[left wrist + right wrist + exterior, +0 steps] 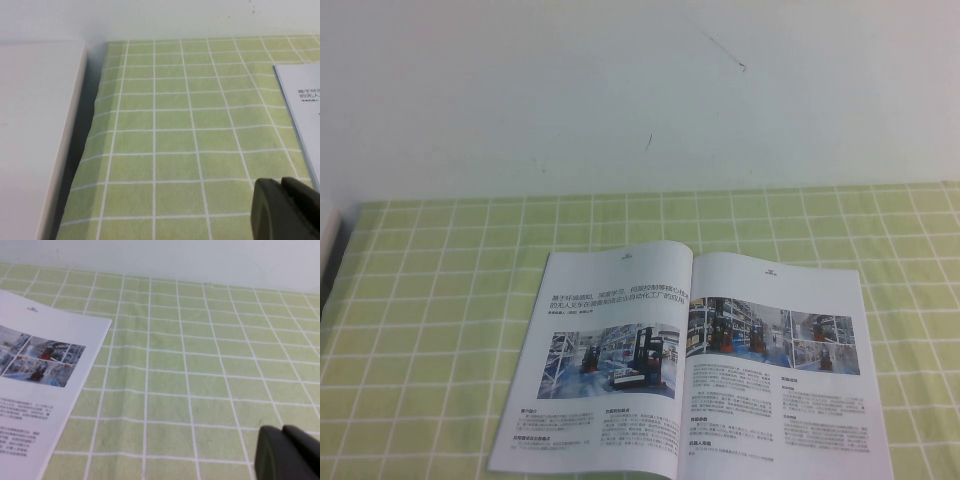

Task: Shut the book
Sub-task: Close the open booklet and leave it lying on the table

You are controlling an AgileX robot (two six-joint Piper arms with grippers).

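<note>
An open magazine [695, 365] lies flat on the green checked tablecloth [440, 300], both pages facing up with warehouse photos and text. Neither arm shows in the high view. My left gripper [284, 184] is shut with nothing in it, hovering over the cloth just left of the magazine's left page edge [300, 100]. My right gripper [281, 432] is also shut and empty, above bare cloth to the right of the magazine's right page [45, 390].
A white box or board [35, 135] lies along the table's left edge, seen also as a sliver [326, 235] in the high view. A white wall [640, 90] rises behind the table.
</note>
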